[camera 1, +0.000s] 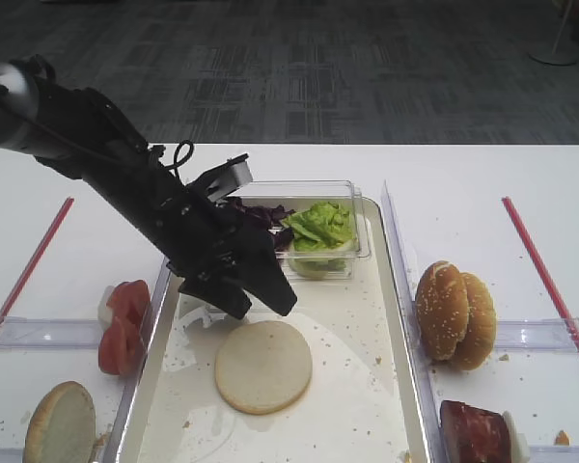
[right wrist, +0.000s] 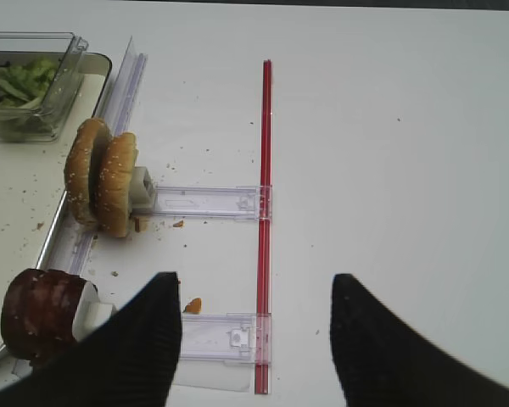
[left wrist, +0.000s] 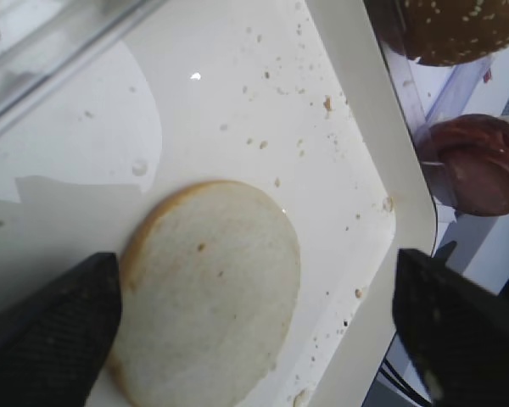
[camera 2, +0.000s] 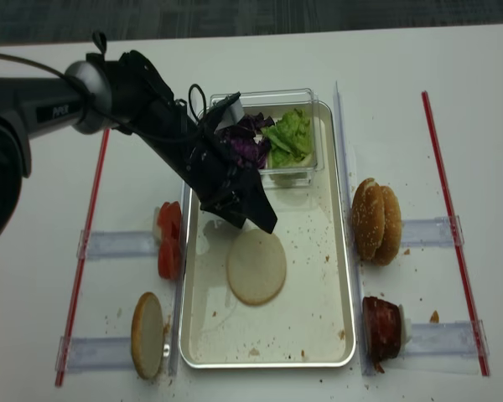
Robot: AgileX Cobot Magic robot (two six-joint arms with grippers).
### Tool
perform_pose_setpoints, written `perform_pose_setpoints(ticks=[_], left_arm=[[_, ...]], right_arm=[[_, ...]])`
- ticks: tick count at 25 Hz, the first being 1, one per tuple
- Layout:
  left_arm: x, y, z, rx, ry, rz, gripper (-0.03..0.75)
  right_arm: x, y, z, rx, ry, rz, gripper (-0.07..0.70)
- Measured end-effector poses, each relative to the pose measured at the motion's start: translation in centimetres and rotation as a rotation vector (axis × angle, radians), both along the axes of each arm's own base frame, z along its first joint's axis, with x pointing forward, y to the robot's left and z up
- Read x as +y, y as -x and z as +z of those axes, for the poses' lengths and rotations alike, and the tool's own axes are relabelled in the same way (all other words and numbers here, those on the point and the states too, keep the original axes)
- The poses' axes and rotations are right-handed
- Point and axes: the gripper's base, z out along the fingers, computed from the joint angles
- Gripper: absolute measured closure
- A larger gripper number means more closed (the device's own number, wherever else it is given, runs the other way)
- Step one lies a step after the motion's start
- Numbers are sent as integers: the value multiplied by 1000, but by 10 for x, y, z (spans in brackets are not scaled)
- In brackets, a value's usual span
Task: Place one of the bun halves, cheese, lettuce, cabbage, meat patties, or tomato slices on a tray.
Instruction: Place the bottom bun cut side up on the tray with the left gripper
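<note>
A pale bun half (camera 1: 263, 367) (left wrist: 212, 288) (camera 2: 256, 266) lies flat on the silver tray (camera 1: 352, 309) (camera 2: 310, 276). My left gripper (camera 1: 261, 301) (left wrist: 256, 288) (camera 2: 258, 223) hovers just above its far edge, open, fingers on either side and apart from it. My right gripper (right wrist: 254, 292) is open and empty over the white table, right of the meat patty (right wrist: 38, 314) (camera 1: 475, 432). Lettuce (camera 1: 320, 224) and purple cabbage (camera 1: 261, 214) fill a clear tub at the tray's far end. Tomato slices (camera 1: 124, 323) stand left of the tray. No cheese is in view.
Two sesame buns (camera 1: 454, 313) (right wrist: 102, 178) stand on edge right of the tray. Another bun half (camera 1: 60, 424) leans at the near left. Clear plastic holders (right wrist: 208, 202) and red strips (right wrist: 265, 212) (camera 1: 29, 265) lie on the table.
</note>
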Motion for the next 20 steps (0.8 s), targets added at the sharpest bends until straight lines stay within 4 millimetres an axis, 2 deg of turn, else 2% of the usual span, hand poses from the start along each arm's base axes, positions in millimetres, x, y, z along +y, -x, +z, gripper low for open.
perform_pose_setpoints(ticks=[9,14,20], left_arm=[[3,1,-1,39,-57,15,118],[-1,-9,11,7,-118,25,118],[-10,-20,30,-69,-331,37,118]], right_arm=[[0,0,0,0,0,0,205],[0,0,0,0,0,0,205],[0,0,0,0,0,0,205]])
